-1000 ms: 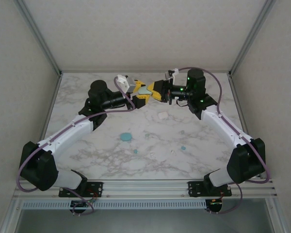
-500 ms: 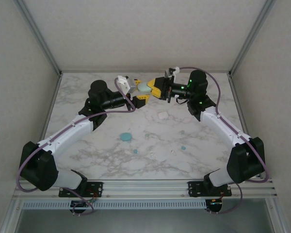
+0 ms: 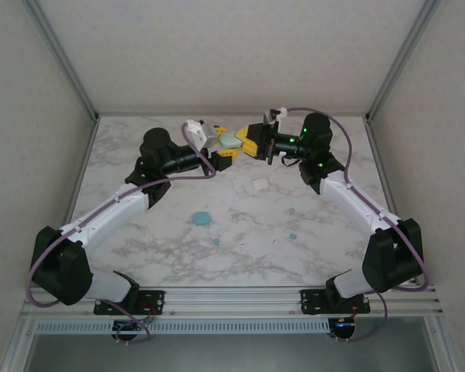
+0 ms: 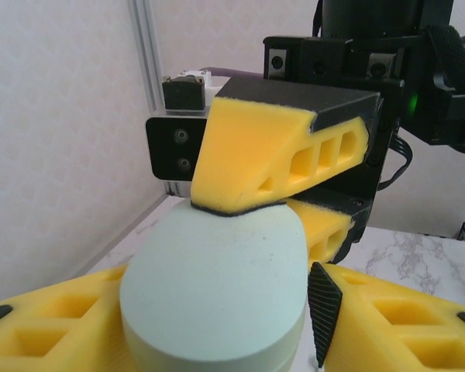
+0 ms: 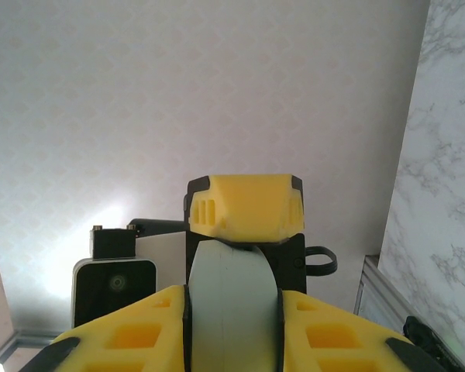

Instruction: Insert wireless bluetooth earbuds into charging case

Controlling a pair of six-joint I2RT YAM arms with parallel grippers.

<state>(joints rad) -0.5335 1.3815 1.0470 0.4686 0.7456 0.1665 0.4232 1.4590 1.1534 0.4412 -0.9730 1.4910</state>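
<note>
**Marble below, case aloft: the buds lie down and back toward my bases**

Marble table [image 3: 139, 256] spreads under both my arms. The earbuds [image 3: 235, 217] are scattered on its middle and near half, well apart from the far side, where my claws meet in the air.

My right claw [image 5: 232, 325] is pinching the pale green case [image 3: 231, 140] across its two flat faces, one finger above and one beneath. My left claw [image 4: 217, 333] flanks the same case from the opposite side. Whether its pads truly press, I cannot tell. The case looks closed to me.

From that grip, every bud lies downward and toward my bases. One teal bud [image 3: 292, 235] sits nearer my right arm and a second teal bud [image 3: 215, 241] nearer my left. Each is a tiny rounded speck, too small to show a long axis. The paler buds [image 3: 277, 242] between them barely stand out against the veining.

I judge the case must open first, then one claw must let go and reach down.
</note>
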